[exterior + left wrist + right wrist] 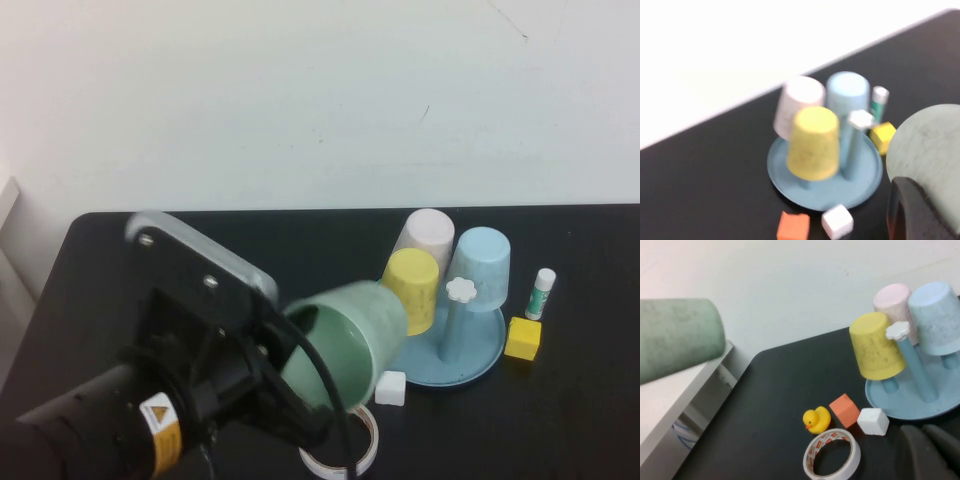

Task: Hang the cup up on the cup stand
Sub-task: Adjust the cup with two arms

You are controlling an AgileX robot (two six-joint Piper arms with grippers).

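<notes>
On the cup stand [478, 364]: three cups (left hand [290, 400] holds the cup [350, 340]).

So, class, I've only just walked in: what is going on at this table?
The left gripper holds the mint-green cup on its side in the air, beside the cup stand. Yellow, pink and light blue cups already hang upside down on its pegs. The peg with the white flower cap is free. The right gripper shows only as a dark edge high over the table.
</notes>
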